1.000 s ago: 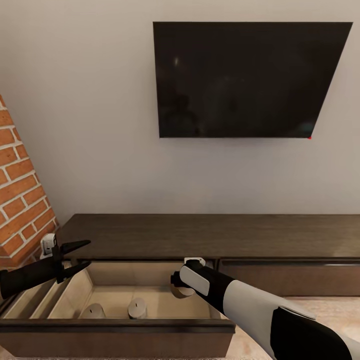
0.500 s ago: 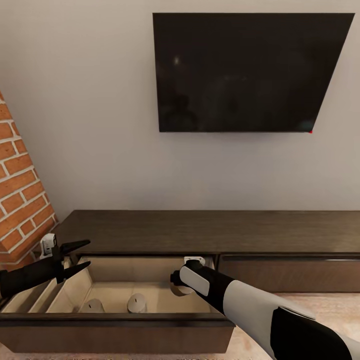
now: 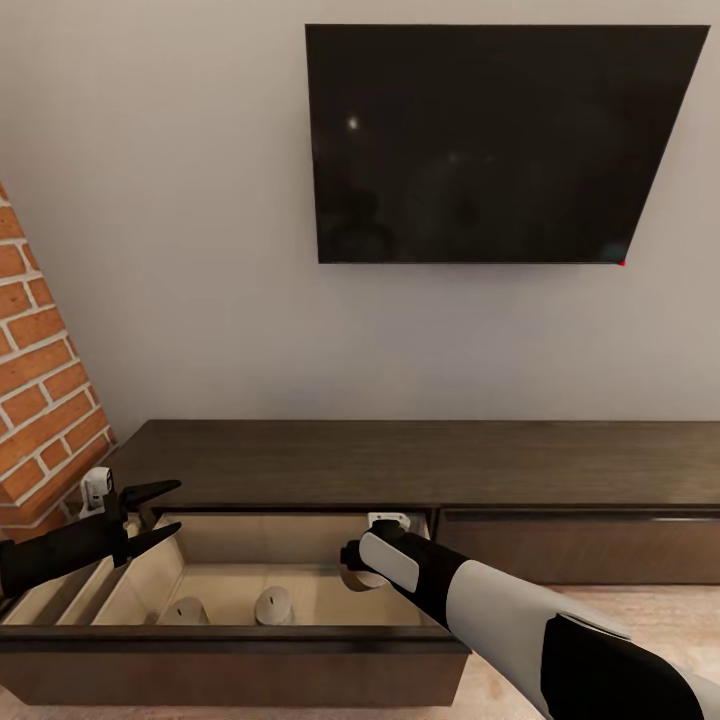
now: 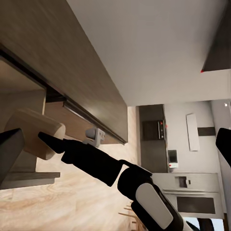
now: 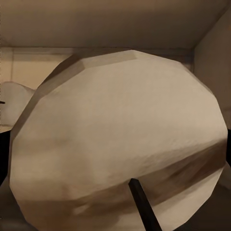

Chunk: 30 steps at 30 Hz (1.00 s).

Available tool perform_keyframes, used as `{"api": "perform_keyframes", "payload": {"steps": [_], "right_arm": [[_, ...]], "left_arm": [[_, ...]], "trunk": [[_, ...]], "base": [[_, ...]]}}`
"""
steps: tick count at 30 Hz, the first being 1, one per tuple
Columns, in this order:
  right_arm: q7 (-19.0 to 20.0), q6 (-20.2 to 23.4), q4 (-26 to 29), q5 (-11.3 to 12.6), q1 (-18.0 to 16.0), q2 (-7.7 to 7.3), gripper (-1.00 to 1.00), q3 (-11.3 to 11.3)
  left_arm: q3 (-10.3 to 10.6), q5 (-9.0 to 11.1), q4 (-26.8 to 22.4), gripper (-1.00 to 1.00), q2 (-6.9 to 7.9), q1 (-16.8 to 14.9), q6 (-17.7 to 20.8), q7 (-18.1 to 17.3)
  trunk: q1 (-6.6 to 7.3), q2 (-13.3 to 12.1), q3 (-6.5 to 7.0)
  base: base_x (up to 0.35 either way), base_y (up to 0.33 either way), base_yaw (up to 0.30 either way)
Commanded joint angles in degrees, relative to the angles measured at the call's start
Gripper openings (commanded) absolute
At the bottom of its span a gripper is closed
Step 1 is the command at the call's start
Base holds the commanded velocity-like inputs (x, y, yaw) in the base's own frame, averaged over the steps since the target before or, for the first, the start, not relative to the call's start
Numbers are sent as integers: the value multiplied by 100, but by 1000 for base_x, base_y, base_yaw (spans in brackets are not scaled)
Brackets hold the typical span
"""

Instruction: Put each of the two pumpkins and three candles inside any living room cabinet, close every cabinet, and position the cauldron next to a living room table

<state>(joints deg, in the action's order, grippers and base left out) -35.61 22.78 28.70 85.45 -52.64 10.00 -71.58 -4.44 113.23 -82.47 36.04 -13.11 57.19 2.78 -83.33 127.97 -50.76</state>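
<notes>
We have our right gripper [image 3: 357,577] lowered inside the open drawer of the cabinet [image 3: 430,465], closed around a third candle [image 5: 120,144], whose pale round body sits close before the right wrist camera; in the left wrist view the same candle [image 4: 33,139] is pinched between the dark fingers just below the cabinet's top edge. Two candles [image 3: 273,605] already stand on the drawer's beige floor near its front wall, just beside each other. Our left gripper [image 3: 150,512] hovers over the drawer's left end with its fingers spread and nothing between them. As we judge it, the candle part is nearly finished: this last one only needs setting down and releasing. No pumpkins lie in the part of the drawer we can see, so both likely remain to be fetched, the drawer is yet to be pushed shut, and the cauldron is yet to be placed by the table.
</notes>
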Motion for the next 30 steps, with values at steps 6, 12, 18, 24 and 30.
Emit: {"api": "perform_keyframes", "payload": {"steps": [6, 12, 18, 24, 30], "right_arm": [[42, 4, 12, 25, -9, 0, -100, -32], [199, 7, 5, 21, -9, 0, -100, -34], [212, 7, 4, 16, -9, 0, -100, -40], [214, 7, 4, 16, -9, 0, -100, -41], [214, 13, 4, 16, -9, 0, -100, -41]], "left_arm": [[-4, 33, 1, 100, 4, -3, 20, 29], [-4, 33, -1, 100, 5, -5, 20, 29], [-4, 33, -6, 100, 2, -4, 20, 29], [-4, 33, -6, 100, 0, -1, 20, 29], [-7, 33, -5, 100, 0, -1, 14, 29]], "trunk": [[1, 3, -6], [1, 3, -6], [1, 3, -6], [1, 3, -6], [1, 3, -6]], "base": [[172, 0, 0], [82, 0, 0], [143, 0, 0], [147, 0, 0], [19, 0, 0]]}}
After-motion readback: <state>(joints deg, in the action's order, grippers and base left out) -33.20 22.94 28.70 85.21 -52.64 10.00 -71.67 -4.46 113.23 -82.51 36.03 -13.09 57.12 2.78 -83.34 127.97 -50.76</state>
